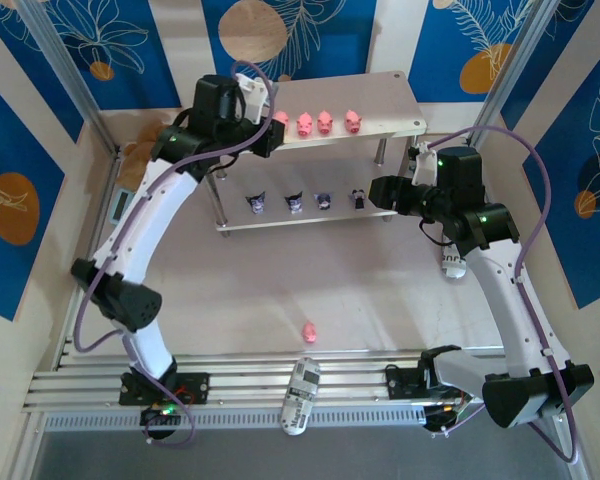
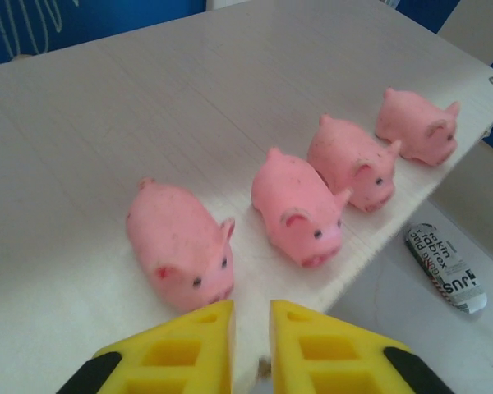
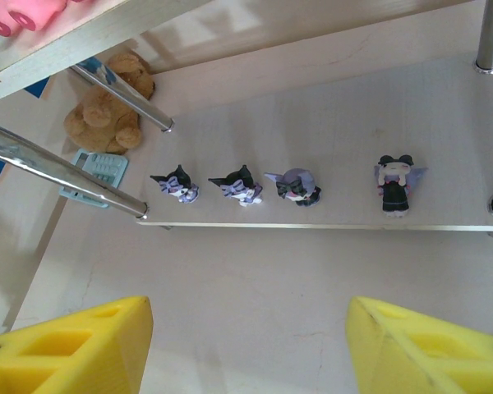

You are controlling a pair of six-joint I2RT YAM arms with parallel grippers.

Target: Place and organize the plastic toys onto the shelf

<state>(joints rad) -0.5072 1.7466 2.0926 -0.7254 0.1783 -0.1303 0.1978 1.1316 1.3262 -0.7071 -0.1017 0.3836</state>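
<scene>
Pink plastic pig figures stand four in a row on the top board of the two-tier pale wood shelf with thin silver legs when seen from overhead. A fifth pink pig lies alone on the table, well apart from the rack. Four dark purple-and-white figurines with pointed ears line the lower board. The left gripper hangs at the left end of the pig row. The right gripper sits just off the right end of the lower board. A black-and-white printed tube rests on the metal rails between the arms' bases (its lettering is too small to read).

From the left wrist, the four pigs run diagonally along the board's front edge. The nearest one is just beyond the left gripper's yellow fingers, which are parted by a narrow slit with nothing in it.

From the right wrist, the right gripper's yellow fingers are spread wide and empty above the table in front of the lower board. The four figurines stand near its front edge, the rightmost a little apart from the other three. A brown plush teddy bear and a small teal calculator sit on the table beyond the shelf's left end.
</scene>
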